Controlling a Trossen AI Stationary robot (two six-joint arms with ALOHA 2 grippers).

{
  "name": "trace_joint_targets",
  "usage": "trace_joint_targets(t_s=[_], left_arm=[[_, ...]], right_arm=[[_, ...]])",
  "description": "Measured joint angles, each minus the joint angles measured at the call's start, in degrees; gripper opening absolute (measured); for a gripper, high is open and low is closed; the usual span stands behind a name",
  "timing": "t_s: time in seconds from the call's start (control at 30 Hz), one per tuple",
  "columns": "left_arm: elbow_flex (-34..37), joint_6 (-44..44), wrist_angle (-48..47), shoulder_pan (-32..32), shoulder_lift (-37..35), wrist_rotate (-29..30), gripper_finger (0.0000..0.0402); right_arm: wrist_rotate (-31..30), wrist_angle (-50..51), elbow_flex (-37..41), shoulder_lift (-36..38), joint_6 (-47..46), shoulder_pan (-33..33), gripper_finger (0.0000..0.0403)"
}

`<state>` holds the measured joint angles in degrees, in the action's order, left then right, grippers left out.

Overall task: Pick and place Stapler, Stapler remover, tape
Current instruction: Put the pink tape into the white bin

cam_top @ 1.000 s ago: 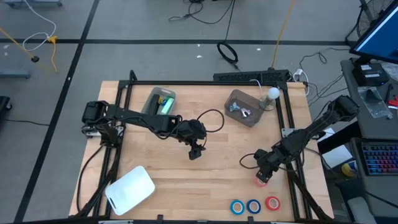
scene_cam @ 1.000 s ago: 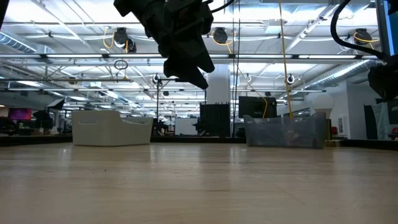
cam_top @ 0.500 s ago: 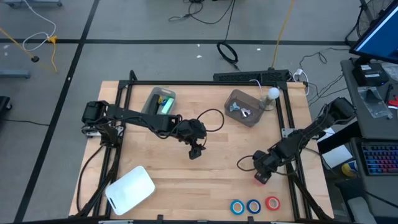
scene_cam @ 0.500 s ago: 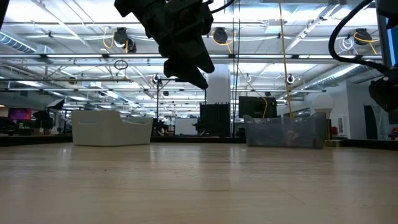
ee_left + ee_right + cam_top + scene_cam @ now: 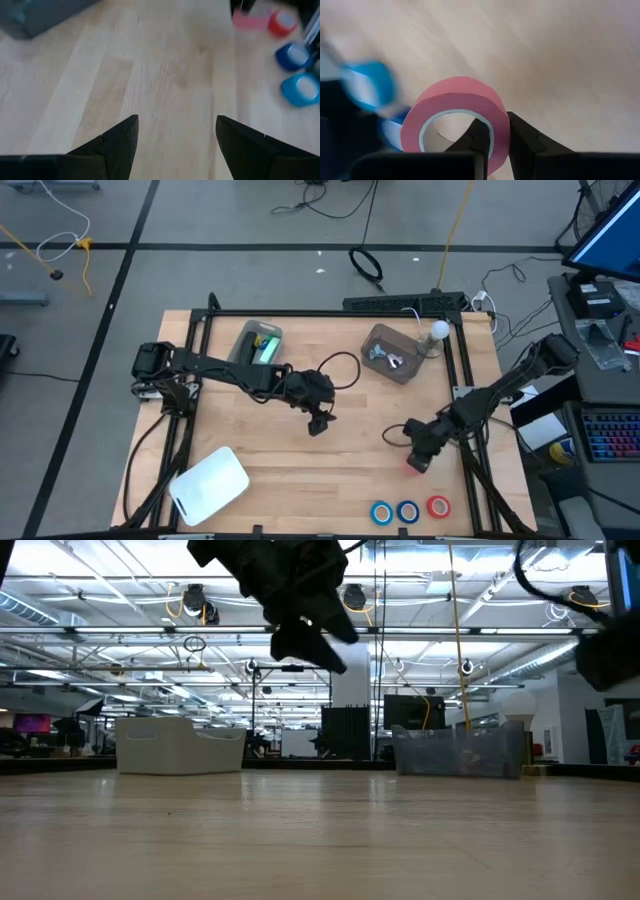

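Note:
A pink tape roll (image 5: 455, 107) sits near the table's right edge, with my right gripper (image 5: 495, 120) shut on it; in the high view this gripper (image 5: 417, 463) covers most of the roll. Three more tape rolls lie flat in a row by the near edge: blue (image 5: 381, 512), blue (image 5: 407, 511) and red (image 5: 438, 506). My left gripper (image 5: 319, 425) hangs open over the table's middle, holding nothing (image 5: 175, 135). A green stapler (image 5: 266, 346) lies in a grey tray at the back. My right gripper pinches the pink roll's wall (image 5: 500, 131), with one finger (image 5: 472, 140) inside the ring's hole and the other (image 5: 525, 137) outside it. The fingers slant down from above. Whether the roll is clear of the table cannot be told.
A grey bin (image 5: 392, 352) with small metal pieces stands at the back right, with a white ball (image 5: 439, 330) beside it. A white lid (image 5: 208, 483) lies at the near left. Bare wood lies between the two grippers.
My right gripper has edged a little toward the table's left over the pink roll and now hides more of it in the high view. In the low view the right arm stands a little higher at the picture's edge.

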<state>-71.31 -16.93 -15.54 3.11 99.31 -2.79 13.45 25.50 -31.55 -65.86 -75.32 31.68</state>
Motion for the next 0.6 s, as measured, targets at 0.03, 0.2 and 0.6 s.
trace_joint_targets(t_s=[0.03,0.2,0.6], left_arm=[[0.0,-0.3,1.4,0.0,0.0,0.0,0.0264],[0.0,-2.0,9.2,0.0,0.0,-1.8,0.0264],[0.0,-10.9,20.3,0.0,0.0,-6.9,0.0264]], right_arm=[[-1.2,-2.0,0.0,0.8,0.5,-0.7,0.0033],[-9.0,-14.6,0.0,4.6,6.7,-5.1,0.0033],[-18.1,-35.0,-0.1,7.8,28.8,-16.6,0.0033]])
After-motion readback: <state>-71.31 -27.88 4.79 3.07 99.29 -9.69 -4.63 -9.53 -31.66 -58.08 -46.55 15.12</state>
